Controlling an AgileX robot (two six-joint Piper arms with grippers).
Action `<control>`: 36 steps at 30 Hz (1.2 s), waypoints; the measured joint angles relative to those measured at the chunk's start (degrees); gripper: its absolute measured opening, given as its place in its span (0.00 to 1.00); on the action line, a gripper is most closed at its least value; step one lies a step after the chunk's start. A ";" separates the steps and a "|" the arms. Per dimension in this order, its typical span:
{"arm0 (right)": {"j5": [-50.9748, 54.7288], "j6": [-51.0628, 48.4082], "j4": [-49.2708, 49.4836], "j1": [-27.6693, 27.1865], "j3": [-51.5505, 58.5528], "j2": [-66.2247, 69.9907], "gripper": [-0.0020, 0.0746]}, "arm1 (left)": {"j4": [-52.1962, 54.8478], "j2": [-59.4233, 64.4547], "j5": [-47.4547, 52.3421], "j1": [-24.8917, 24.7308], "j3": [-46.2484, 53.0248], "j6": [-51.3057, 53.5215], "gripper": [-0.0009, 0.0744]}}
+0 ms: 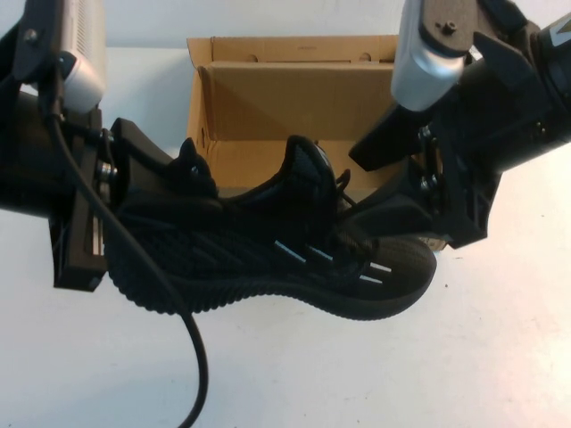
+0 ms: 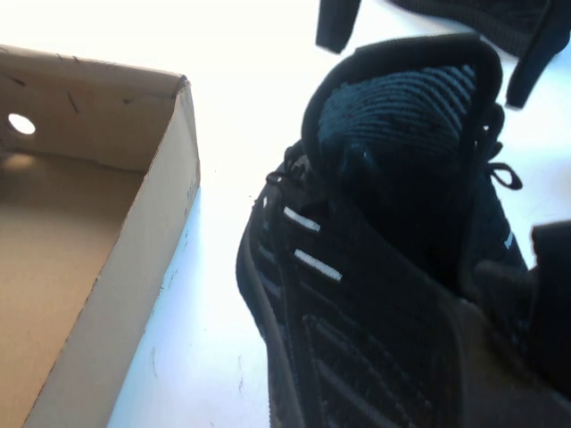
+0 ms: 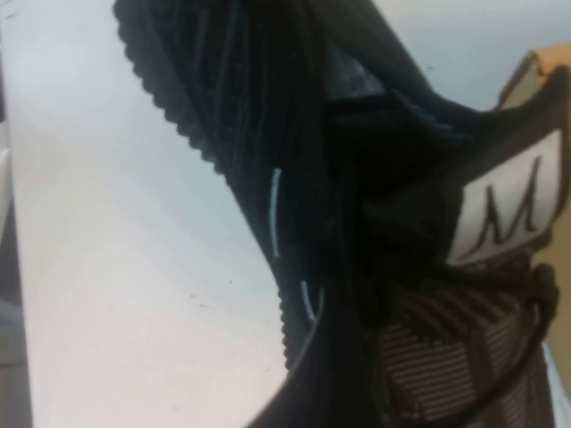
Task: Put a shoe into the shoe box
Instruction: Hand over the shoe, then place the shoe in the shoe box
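Observation:
The black knit shoe lies sideways in front of the open brown shoe box, sole toward the front, held by the left arm alone. My left gripper is shut on its heel end; one finger presses the collar in the left wrist view. My right gripper is open at the toe and lace part; its ridged pad lies against the knit. The shoe shows its white dashes, with the box and its round hole beside it. The white tongue label shows on the shoe.
The white table stretches in front and to the right of the shoe. A black cable hangs from the left arm down across the front. The box's back flap stands upright behind its opening.

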 joint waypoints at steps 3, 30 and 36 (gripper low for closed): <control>0.38 -2.42 0.50 -0.20 0.00 0.00 0.71 | 0.00 0.00 0.00 0.00 0.00 -1.35 0.06; 0.27 -3.90 3.64 1.09 0.00 5.86 0.82 | -0.22 0.00 0.00 0.00 0.00 -0.90 0.06; 0.29 -3.92 4.03 1.09 0.00 5.86 0.47 | -0.61 0.00 0.11 0.00 0.00 -0.86 0.06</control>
